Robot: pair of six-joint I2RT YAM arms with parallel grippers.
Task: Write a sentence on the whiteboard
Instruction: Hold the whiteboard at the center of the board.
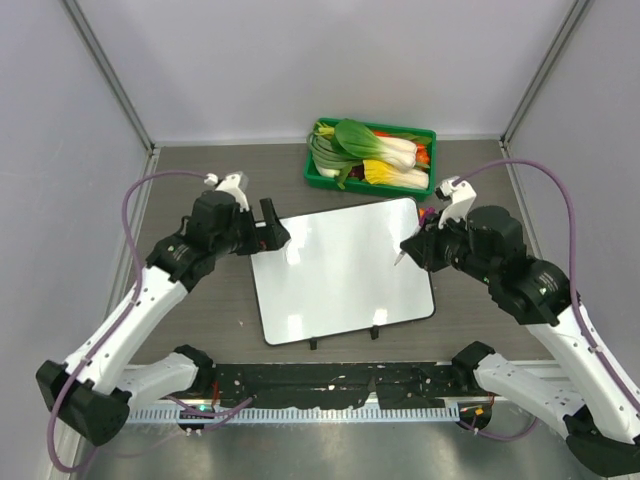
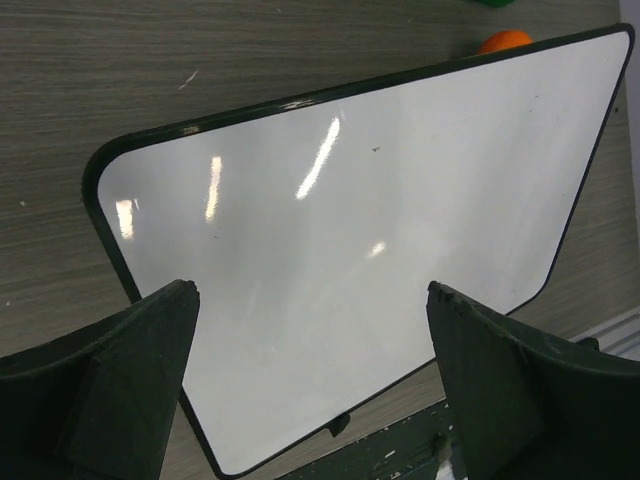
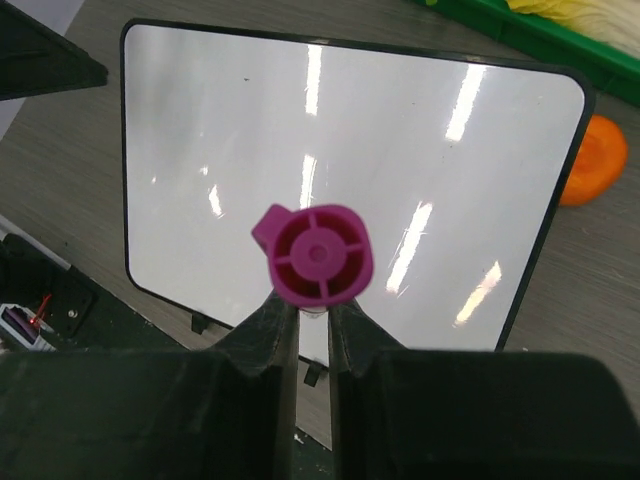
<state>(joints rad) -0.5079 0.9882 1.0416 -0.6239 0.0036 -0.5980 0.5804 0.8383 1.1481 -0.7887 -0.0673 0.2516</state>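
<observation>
The whiteboard (image 1: 340, 275) lies flat mid-table, its black clips on the near edge. Its white face is blank in every view; no pink sentence shows on it. My right gripper (image 1: 415, 247) is shut on a magenta marker (image 3: 318, 252), held at a steep slant over the board's right part, tip (image 1: 400, 259) pointing down at the surface. In the right wrist view the board (image 3: 230, 140) lies beyond the marker's round end. My left gripper (image 1: 276, 227) is open and empty at the board's far left corner. In the left wrist view its jaws stand wide above the board (image 2: 350, 230).
A green tray (image 1: 428, 133) of toy vegetables stands behind the board at the back. A small orange piece (image 3: 595, 160) lies just off the board's far right corner, also in the left wrist view (image 2: 505, 41). A black rail (image 1: 330, 385) runs along the near edge.
</observation>
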